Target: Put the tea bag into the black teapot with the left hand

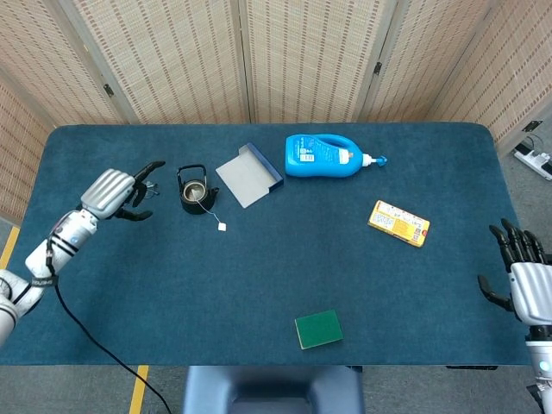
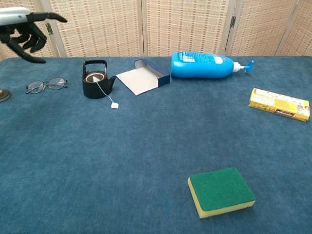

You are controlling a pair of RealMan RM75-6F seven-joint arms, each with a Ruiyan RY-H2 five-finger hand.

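The tea bag itself seems to sit down inside the black teapot (image 2: 98, 80), though I can't make out the bag in the dark opening; what shows is its string (image 2: 103, 91) running out over the near rim, with the paper tag (image 2: 114, 105) lying on the table (image 2: 146, 161) just in front of the pot. That suits steeping: the tag outside gives something to pull. My left hand (image 1: 116, 191) hangs to the left of the teapot, well apart from it, fingers spread and holding nothing, above the glasses (image 2: 46, 85). My right hand (image 1: 520, 274) rests off the table's right edge, fingers apart and empty. I judge the placing done.
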